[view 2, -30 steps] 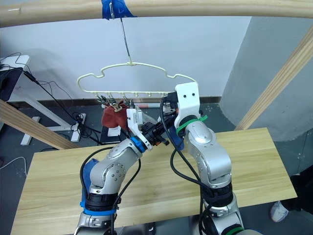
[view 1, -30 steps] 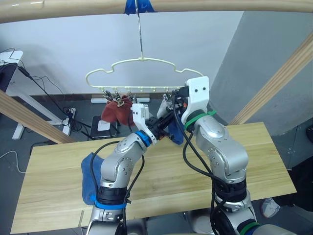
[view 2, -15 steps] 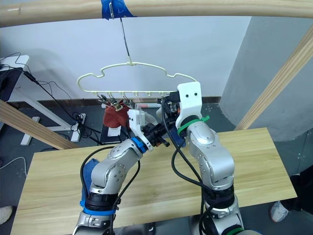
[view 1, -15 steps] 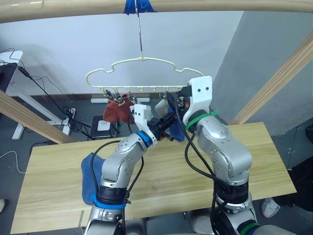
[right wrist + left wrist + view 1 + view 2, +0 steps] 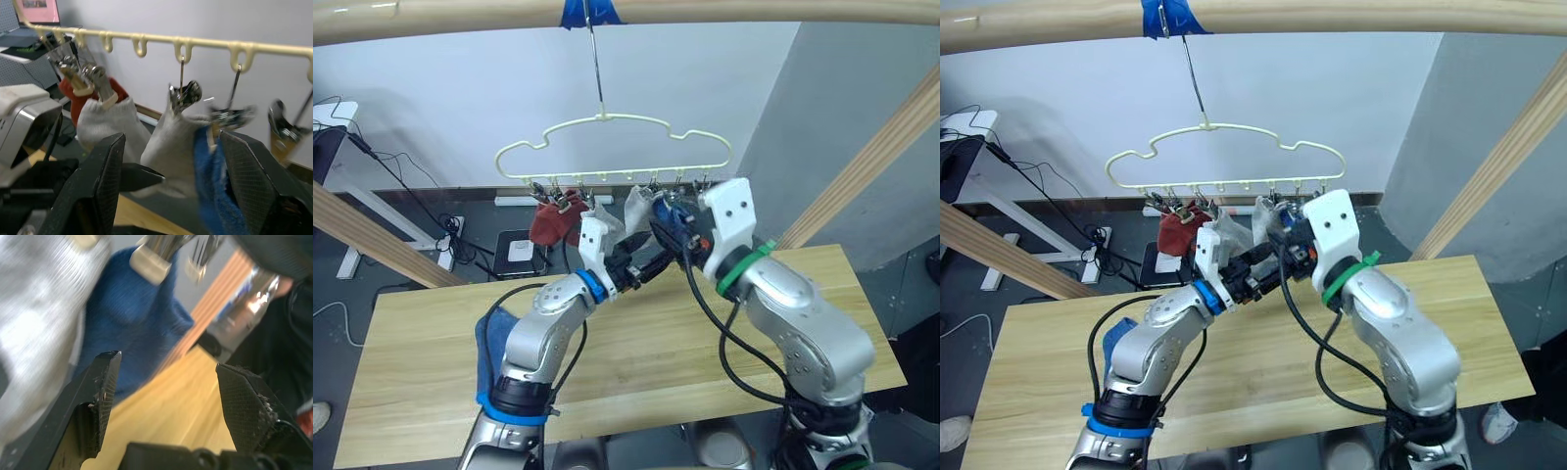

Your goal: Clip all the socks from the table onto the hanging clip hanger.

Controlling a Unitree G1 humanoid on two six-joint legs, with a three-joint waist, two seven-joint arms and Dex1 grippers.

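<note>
The pale yellow clip hanger (image 5: 607,147) hangs by its hook from the overhead pole. On its clips hang a rust red sock (image 5: 553,220), two light grey socks (image 5: 105,120) (image 5: 171,147) and a royal blue sock (image 5: 142,328). My left gripper (image 5: 167,363) is open just below the blue sock, nothing between its fingers. The right gripper (image 5: 173,142) stands open facing the clip row, close to the blue sock (image 5: 210,166) and not touching it. Another blue sock (image 5: 494,343) lies on the table (image 5: 705,333) at the left, partly hidden by my left arm.
Round wooden poles (image 5: 862,166) slant down on both sides of the table and one runs across overhead. Behind the table are a white desk (image 5: 337,147), cables and a dark box on the floor. A spare metal clip (image 5: 286,127) hangs at the row's end.
Both grippers have gone from shut to open. The blue sock is let go and now hangs from a clip. The hanger has swung right and my right arm has drawn back to the right.
</note>
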